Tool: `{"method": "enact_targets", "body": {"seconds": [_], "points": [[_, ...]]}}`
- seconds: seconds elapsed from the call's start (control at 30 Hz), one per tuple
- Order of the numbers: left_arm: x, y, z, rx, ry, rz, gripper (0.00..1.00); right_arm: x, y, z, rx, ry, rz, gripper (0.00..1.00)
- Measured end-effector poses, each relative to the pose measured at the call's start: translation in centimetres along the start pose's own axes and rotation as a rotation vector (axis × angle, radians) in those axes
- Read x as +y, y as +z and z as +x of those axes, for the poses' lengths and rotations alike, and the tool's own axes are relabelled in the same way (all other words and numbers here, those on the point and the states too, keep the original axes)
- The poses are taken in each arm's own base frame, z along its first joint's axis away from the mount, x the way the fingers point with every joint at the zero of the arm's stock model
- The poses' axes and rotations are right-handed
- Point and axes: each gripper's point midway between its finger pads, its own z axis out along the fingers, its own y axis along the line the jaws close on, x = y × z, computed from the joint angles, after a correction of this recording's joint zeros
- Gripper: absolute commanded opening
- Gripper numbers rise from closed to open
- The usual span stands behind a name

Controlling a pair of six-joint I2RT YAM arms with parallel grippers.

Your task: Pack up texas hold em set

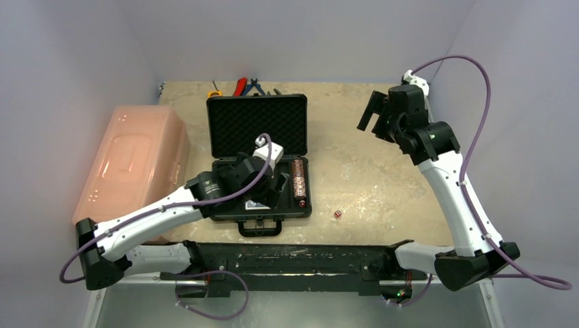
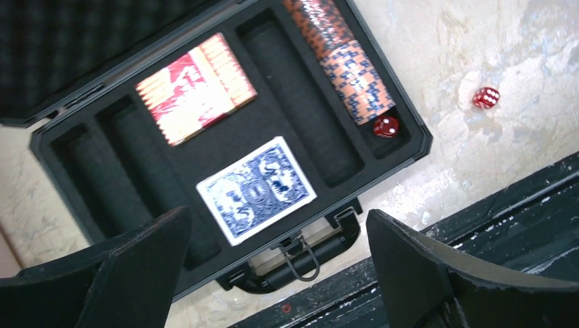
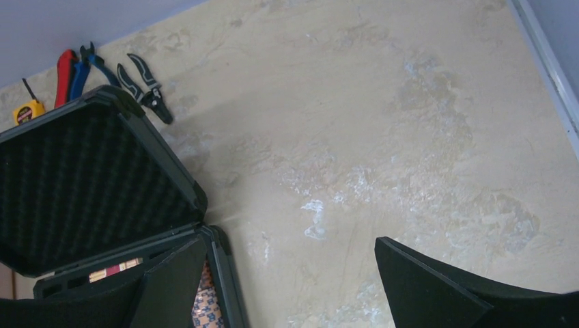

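Two card decks are lying flat in the middle of the open case (image 1: 257,126). The red deck (image 2: 196,89) is nearer the lid and the blue deck (image 2: 256,189) is nearer the handle, each sitting loose on the flat middle part with open space around it. One chip roll (image 2: 345,58) is lying in the long slot on the right side, with a red die (image 2: 386,126) tucked in at its end. The left hand (image 2: 276,213) is hovering over the blue deck with its fingers spread wide, holding nothing. A loose die (image 2: 486,97) is sitting on the bench (image 3: 410,137) just outside the case, not yet packed, so I am guessing it goes in next. The right hand (image 3: 290,240) is hanging off to the side, released and empty, where it is not getting in the way.
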Motion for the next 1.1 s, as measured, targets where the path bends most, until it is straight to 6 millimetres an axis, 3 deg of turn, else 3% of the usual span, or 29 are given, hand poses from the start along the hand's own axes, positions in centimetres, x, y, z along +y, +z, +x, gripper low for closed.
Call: {"method": "enact_targets", "body": {"seconds": [0.27, 0.63, 1.1], "points": [[4.6, -3.4, 0.3, -0.101, -0.094, -0.081, 1.0, -0.4, 1.5, 3.5, 0.103, -0.028, 0.001, 0.99], [9.6, -6.9, 2.5, -0.174, -0.156, -0.228, 1.0, -1.3, 3.8, 10.2, 0.311, -0.073, 0.011, 0.99], [13.0, -8.7, 6.2, -0.195, -0.22, -0.325, 1.0, -2.3, 4.5, 17.4, 0.553, -0.127, -0.02, 0.99]]}}
